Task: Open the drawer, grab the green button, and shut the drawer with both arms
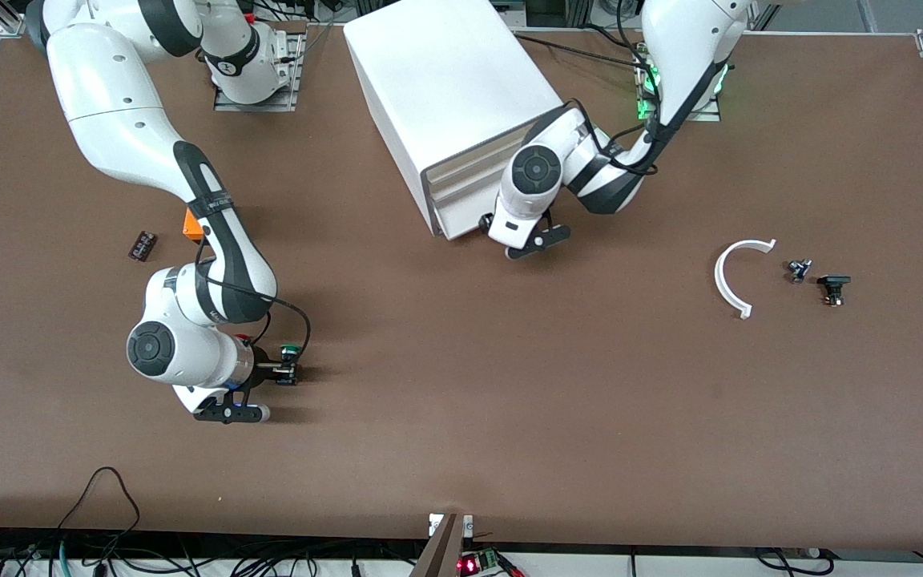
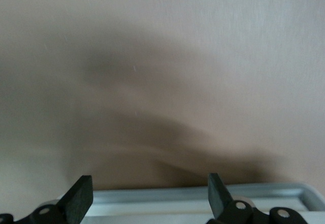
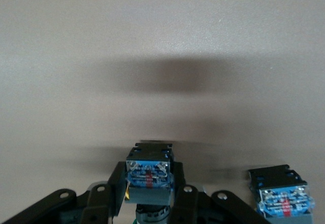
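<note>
Right hand (image 1: 289, 374): low over the table (image 1: 461, 417) toward the right arm's end, closed around the button (image 1: 289, 351). In the right wrist view the fingers (image 3: 118, 188) press on both sides of its body.
Button: green cap, black body, blue base; held in the right hand, away from the cabinet (image 1: 449, 104). The blue base (image 3: 148, 173) points away from the wrist.
Second button (image 3: 282, 196): same blue base, seen just beside the held one in the right wrist view; I cannot tell its cap colour.
Left hand (image 1: 521, 240): at the front of the cabinet, down by the lower drawers. In the left wrist view its fingers (image 2: 80, 196) are spread wide with nothing between them, over a white drawer edge (image 2: 203, 196).
Drawer (image 1: 461, 196): looks pushed in, or nearly so; the left arm covers part of the front.
Cabinet: one, white, four drawers, lying at an angle to the table edge.
Other items on table: one white curved strip (image 1: 734, 276), two small dark parts (image 1: 818, 280) beside it, one orange block (image 1: 192, 223), one small dark chip (image 1: 142, 245).
Writing: none readable.
Arm count: two, both at work.
</note>
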Controlling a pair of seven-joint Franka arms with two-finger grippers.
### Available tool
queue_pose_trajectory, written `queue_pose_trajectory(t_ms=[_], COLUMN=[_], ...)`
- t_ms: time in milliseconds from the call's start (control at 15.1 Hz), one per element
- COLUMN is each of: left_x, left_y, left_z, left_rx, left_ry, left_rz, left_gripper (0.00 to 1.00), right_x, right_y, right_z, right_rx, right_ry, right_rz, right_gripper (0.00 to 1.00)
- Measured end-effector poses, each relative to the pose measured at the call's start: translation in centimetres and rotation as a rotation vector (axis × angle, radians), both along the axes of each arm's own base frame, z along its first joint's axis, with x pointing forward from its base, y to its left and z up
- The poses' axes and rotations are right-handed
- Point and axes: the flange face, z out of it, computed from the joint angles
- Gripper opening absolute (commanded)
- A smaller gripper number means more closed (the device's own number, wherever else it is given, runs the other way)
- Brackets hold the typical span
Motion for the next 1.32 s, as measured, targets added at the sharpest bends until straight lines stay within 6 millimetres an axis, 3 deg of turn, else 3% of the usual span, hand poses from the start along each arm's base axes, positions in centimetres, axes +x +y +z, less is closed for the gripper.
queue_pose_trajectory(t_ms=[198,330,727,991,1322], left_x=[-0.9,-1.2,-2.6,-3.0,-3.2], left_y=[-0.5,-0.8,-1.8,-2.1,-2.3], left_z=[0.0,0.0,0.2,0.3,0.5], left_rx=[-0.003,-0.006,-0.003,-0.005,-0.001], left_ry=[0.008,0.012,0.034,0.036,0.040], left_rz=[-0.013,-0.018,-0.039,-0.046,-0.054], left_gripper=[1.00,1.00,1.00,1.00,1.00], right_x=[0.1,0.5,1.0,-1.0,-5.4], right_y=[0.0,-0.3,-6.0,-8.7,-9.8], right_z=[0.6,2.1,11.2,15.4,22.1], right_rx=[0.001,0.002,-0.060,-0.144,-0.155], right_ry=[-0.007,-0.030,-0.103,-0.126,-0.107], right_rz=[-0.003,-0.008,-0.063,-0.056,-0.061], right_gripper=[1.00,1.00,1.00,1.00,1.00])
